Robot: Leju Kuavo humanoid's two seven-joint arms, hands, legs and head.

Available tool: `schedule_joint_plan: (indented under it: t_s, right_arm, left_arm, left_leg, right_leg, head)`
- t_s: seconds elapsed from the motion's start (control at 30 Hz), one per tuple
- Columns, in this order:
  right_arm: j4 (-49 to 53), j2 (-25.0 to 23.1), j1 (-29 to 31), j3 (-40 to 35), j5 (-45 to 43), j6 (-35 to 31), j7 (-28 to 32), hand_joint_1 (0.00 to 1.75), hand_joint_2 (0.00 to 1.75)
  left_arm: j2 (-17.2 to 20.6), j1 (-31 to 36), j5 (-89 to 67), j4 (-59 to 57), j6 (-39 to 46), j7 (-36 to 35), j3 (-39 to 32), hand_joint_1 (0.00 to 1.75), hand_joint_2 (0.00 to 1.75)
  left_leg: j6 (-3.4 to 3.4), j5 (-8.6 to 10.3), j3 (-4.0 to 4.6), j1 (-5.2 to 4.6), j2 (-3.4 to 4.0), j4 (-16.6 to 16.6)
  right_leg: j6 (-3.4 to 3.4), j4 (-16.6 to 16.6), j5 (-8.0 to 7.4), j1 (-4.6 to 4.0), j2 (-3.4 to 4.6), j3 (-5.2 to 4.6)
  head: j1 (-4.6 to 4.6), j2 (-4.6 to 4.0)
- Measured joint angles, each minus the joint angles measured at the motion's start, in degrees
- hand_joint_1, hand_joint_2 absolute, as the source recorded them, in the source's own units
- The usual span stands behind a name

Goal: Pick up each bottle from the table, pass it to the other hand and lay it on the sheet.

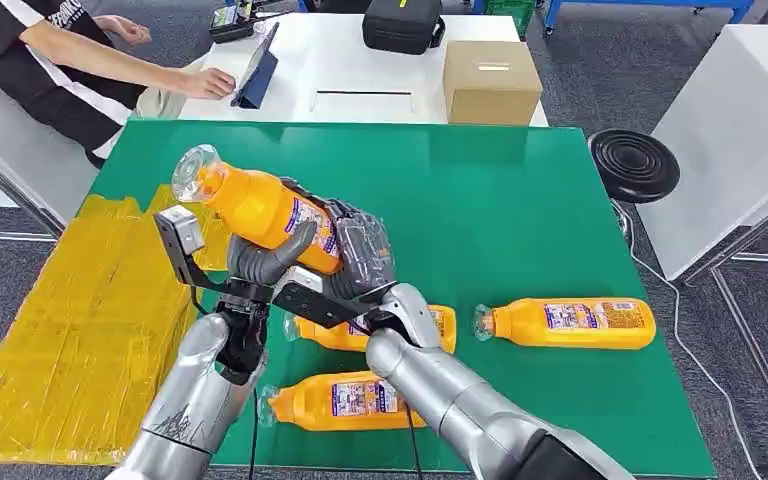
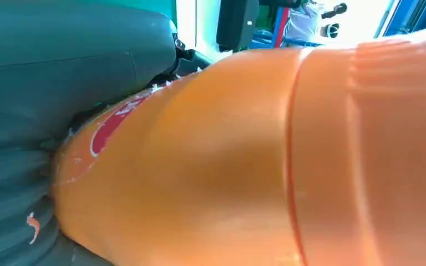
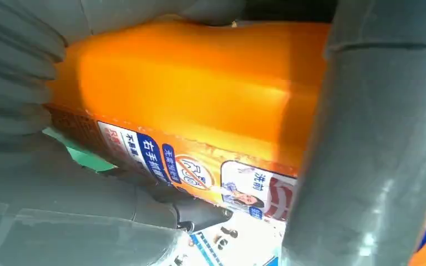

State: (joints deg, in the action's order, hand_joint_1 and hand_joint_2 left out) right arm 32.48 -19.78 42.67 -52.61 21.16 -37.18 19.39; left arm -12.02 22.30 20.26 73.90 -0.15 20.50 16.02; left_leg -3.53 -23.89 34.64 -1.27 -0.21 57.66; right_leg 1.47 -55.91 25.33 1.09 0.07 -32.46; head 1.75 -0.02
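Now, in the head view, both hands meet above the green desk [image 1: 520, 180], toward its left side. They share one orange bottle [image 1: 260, 208], held in the air, tilted with its clear cap toward the far left corner. The left hand [image 1: 265, 262] cups the bottle from below with its thumb up against the label. The right hand [image 1: 360, 255] wraps the bottle's base end, its fingers curled over the orange plastic there. Three more bottles [image 1: 572, 323] lie on their sides near the desk's near edge. The yellow sheet [image 1: 70, 320] spreads over the desk's left edge, with no bottle on it yet. A person [image 1: 70, 60] sits beyond the far left corner.

From the left wrist, the bottle [image 2: 244, 160] sits pressed against the grey hand [image 2: 61, 83], its smooth orange wall close against the lens. How far the fingers close here I cannot tell.

From the right wrist, the labelled flank of the bottle [image 3: 188, 94] lies between the ribbed cover and a thick grey thumb [image 3: 360, 144] crossing over it, so this hand clamps it.

The handover looks mid-way, with both hands on. The bottle seems full and fairly heavy, its plastic glossy and likely slippery, and slightly yielding rather than brittle. The broad labelled middle is probably the safest hold; the narrow neck would let it swing.
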Motion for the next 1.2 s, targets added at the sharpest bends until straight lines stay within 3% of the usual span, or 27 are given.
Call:
schedule_joint_plan:
  t_s: [0.4, 0.43, 0.47, 0.7, 0.8, 0.93, 1.2]
  right_arm:
    - [-1.1, 0.0, 0.5, -0.1, -0.4, -0.2, 1.0, 1.75, 1.75]
    - [-1.2, 0.0, 0.6, -0.1, -0.6, -0.2, 1.2, 0.66, 1.75]
    - [-1.4, 0.0, 0.6, 0.0, -0.8, -0.3, 1.5, 0.00, 1.75]
    - [-1.9, 0.0, -1.4, 3.8, -2.3, -1.2, 6.5, 0.00, 1.75]
    - [0.9, 0.9, -4.7, 7.3, -3.6, 1.3, 8.3, 0.00, 1.75]
    - [11.8, 3.5, -11.7, 12.8, -2.7, 5.3, 8.1, 0.00, 1.75]
    - [41.7, 10.6, -26.7, 21.0, 0.0, 7.1, 6.9, 0.00, 1.75]
  left_arm:
    - [-0.3, -0.1, 0.3, 0.0, 0.3, 0.0, -0.3, 1.75, 1.75]
    - [-0.3, -0.1, 0.4, 0.0, 0.4, 0.1, -0.3, 1.75, 1.75]
    - [-0.3, -0.1, 0.5, 0.0, 0.5, 0.1, -0.3, 1.75, 1.75]
    - [-0.3, 0.5, 0.6, 1.2, 2.6, 1.0, -1.3, 1.75, 1.75]
    - [-0.2, 0.5, 0.0, 2.3, 3.7, 1.7, -2.5, 1.75, 1.75]
    - [0.2, -0.5, -0.3, 4.1, 4.3, 1.8, -4.6, 1.75, 1.75]
    - [1.3, -3.6, -2.2, 6.2, 6.7, 2.9, -7.3, 1.75, 1.75]
  left_leg:
    - [0.00, 0.00, 0.00, 0.00, 0.00, 0.0]
    - [0.00, 0.00, 0.00, 0.00, 0.00, 0.0]
    - [0.00, 0.00, 0.00, 0.00, 0.00, 0.0]
    - [0.00, 0.00, 0.01, 0.00, -0.01, 0.0]
    - [0.00, 0.00, 0.01, 0.00, -0.03, 0.0]
    - [0.00, 0.00, 0.04, -0.01, -0.04, 0.0]
    - [-0.01, -0.03, 0.08, -0.06, -0.07, 0.0]
  right_leg:
    - [0.00, 0.0, 0.00, 0.00, 0.00, -0.01]
    - [0.00, 0.0, 0.00, 0.00, 0.00, -0.01]
    - [0.00, 0.0, 0.00, 0.00, 0.00, -0.01]
    - [0.00, 0.0, 0.00, 0.00, 0.00, 0.01]
    - [0.00, 0.0, 0.00, 0.00, -0.01, 0.02]
    - [0.00, 0.0, 0.01, 0.00, -0.01, 0.00]
    - [0.00, 0.0, 0.01, 0.00, -0.02, -0.01]
  head:
    - [0.00, 0.00]
    - [0.00, 0.00]
    - [0.00, 0.00]
    - [0.04, 0.00]
    - [0.02, 0.00]
    - [0.00, 0.00]
    - [0.00, 0.00]
